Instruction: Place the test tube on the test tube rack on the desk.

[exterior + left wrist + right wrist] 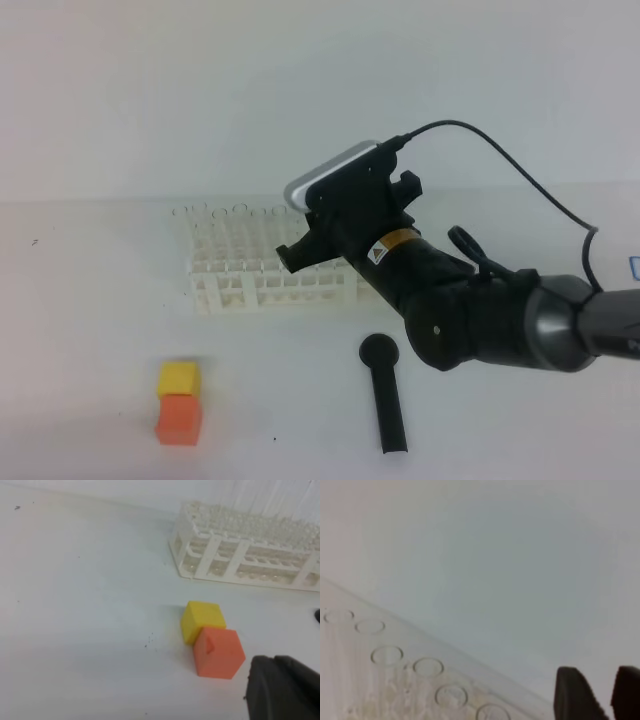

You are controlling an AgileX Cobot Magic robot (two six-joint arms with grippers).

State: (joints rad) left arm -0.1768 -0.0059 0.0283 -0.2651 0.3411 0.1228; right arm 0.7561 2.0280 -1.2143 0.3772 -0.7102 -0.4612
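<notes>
so we find our right fingers (pixel 592 695) parted with nothing between them, above the test tube rack (pixel 270 270) on the counter (pixel 90 300). tubes (pixel 386 655) stand in its back row, so placing looks done. left fingers (pixel 282 690) clenched, idle.

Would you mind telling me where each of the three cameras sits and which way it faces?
Exterior high: above the desk, looking down and forward at the test tube rack, the two blocks and the black tool; the right arm shows.
Left wrist: low, looking across the desk at blocks and rack; a dark piece of its gripper shows bottom right.
Right wrist: above the rack's tube rims, facing the wall; two dark fingertips show, parted.
Shared: the rack appears in all three views.
</notes>
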